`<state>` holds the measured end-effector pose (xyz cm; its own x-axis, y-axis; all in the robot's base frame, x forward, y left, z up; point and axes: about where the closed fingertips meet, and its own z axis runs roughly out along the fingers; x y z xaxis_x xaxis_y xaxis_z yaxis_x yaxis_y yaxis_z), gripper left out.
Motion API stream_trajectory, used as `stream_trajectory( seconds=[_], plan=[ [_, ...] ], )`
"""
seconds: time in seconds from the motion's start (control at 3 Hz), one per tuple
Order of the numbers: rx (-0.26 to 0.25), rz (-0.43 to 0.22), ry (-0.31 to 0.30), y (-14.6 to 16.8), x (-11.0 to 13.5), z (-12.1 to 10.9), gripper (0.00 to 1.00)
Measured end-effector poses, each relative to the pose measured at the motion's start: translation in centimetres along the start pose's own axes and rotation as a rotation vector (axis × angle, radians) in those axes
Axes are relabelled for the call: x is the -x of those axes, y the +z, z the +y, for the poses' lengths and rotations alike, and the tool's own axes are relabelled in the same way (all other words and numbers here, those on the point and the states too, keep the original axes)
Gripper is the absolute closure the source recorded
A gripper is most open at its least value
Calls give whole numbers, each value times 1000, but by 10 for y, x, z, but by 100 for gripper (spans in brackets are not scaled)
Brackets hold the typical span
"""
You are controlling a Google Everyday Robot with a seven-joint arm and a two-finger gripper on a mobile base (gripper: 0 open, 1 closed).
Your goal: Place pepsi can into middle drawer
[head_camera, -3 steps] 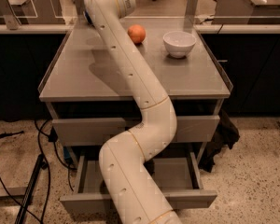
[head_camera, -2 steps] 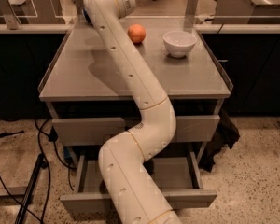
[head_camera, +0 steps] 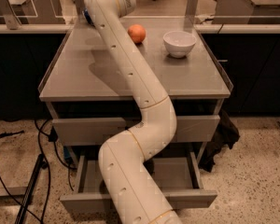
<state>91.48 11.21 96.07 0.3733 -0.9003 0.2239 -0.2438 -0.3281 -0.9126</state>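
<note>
My arm (head_camera: 130, 78) rises from the bottom of the camera view and reaches across the grey table (head_camera: 84, 85) to its back left corner. The gripper (head_camera: 87, 14) is there, almost wholly hidden behind the arm's last link. A small dark blue sliver at the arm's left edge looks like the pepsi can (head_camera: 86, 18); I cannot tell whether it is held. The middle drawer (head_camera: 186, 174) stands pulled open below the table, its front (head_camera: 191, 199) nearest me. The arm hides part of its inside.
An orange (head_camera: 136, 33) and a white bowl (head_camera: 179, 43) sit at the back of the tabletop. The upper drawer front (head_camera: 196, 125) is closed. Cables (head_camera: 42, 143) trail on the floor at the left, and a dark cloth (head_camera: 221, 134) hangs at the cabinet's right.
</note>
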Motion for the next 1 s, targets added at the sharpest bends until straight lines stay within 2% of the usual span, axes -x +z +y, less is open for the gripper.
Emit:
stream_trajectory(
  seconds=[0.33, 1.0],
  plan=[
    [60, -31, -7, -8, -8, -4, 100],
    [250, -167, 20, -41, -14, -8, 100]
  ],
)
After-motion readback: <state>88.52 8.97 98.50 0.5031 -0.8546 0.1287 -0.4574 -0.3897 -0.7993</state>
